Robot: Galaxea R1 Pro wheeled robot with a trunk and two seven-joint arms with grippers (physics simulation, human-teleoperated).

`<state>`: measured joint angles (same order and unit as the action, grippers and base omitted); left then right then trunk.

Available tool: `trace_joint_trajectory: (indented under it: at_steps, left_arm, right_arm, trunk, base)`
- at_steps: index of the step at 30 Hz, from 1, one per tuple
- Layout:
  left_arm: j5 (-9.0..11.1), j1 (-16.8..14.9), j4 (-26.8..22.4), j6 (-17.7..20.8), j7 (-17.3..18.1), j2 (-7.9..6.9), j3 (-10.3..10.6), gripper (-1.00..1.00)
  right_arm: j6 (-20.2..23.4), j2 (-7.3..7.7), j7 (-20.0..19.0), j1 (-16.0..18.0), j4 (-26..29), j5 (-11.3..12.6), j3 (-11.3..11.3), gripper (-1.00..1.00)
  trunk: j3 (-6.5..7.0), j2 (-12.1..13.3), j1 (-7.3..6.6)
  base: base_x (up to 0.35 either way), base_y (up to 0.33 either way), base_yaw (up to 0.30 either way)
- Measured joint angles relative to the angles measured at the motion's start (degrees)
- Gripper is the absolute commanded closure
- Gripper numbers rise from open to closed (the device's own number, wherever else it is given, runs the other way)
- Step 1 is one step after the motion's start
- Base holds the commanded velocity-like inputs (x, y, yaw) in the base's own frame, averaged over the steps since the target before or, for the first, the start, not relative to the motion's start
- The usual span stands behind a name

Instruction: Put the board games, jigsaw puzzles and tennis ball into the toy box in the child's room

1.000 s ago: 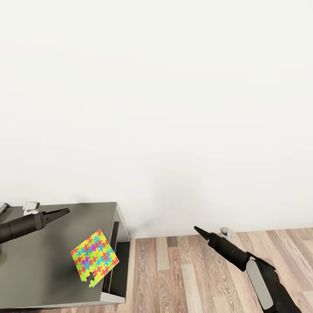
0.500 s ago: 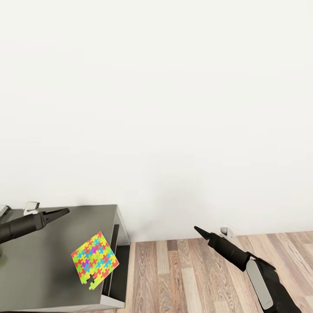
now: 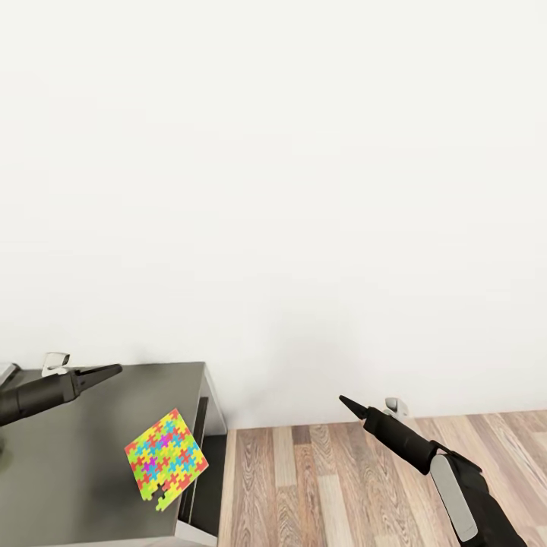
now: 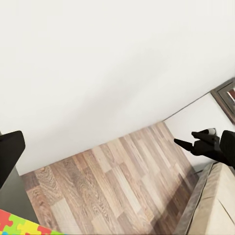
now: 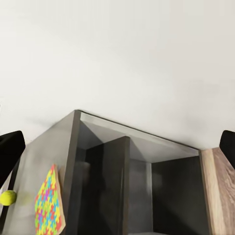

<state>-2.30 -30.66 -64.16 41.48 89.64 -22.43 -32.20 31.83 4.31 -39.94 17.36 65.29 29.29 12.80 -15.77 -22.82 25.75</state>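
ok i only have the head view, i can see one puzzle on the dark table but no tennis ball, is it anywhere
observer: yes. The right wrist view has the tennis ball on the table, beside the jigsaw puzzle but not touching it.
operator: whats under that end of the table
observer: open dark compartments split by a level shelf. I can't make out anything in them.
operator: and the bed
observer: the left wrist view catches a corner of the bed, cream with a grey edge, across the wood floor from the table.
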Motion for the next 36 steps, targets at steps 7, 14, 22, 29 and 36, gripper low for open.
trace_joint_trajectory:
  at_steps: [7,14,22,29,36]
  left_arm:
    - [0.00,0.00,0.01,-0.06,0.00,0.01,0.00,-1.00]
    - [0.00,-0.02,-0.01,-0.07,0.00,0.02,0.00,-1.00]
    - [0.00,-0.02,0.00,-0.07,0.00,0.07,0.00,-1.00]
    - [0.00,-0.02,0.02,-0.07,0.00,0.13,0.01,-1.00]
    - [0.00,0.01,0.02,-0.10,0.00,0.25,0.08,-1.00]
  right_arm:
    - [0.00,0.00,0.00,0.00,0.00,0.00,0.00,-1.00]
    - [0.00,0.00,0.00,0.00,0.00,0.00,-0.03,-1.00]
    - [-0.01,0.00,0.00,0.00,0.00,0.00,-0.09,-1.00]
    - [-0.05,0.00,0.00,0.00,0.00,0.00,-0.04,-1.00]
    - [-0.08,0.00,0.00,-0.01,0.00,0.00,-0.05,-1.00]
  trunk:
    - [0.67,0.00,0.00]
    - [1.34,0.00,0.00]
    - [2.11,0.00,0.00]
    - [2.78,0.00,0.00]
    - [3.45,0.01,0.00]
  base:
    - [0.000,0.000,0.000]
    - [0.000,0.000,0.000]
    - [0.000,0.000,0.000]
    - [0.000,0.000,0.000]
    - [0.000,0.000,0.000]
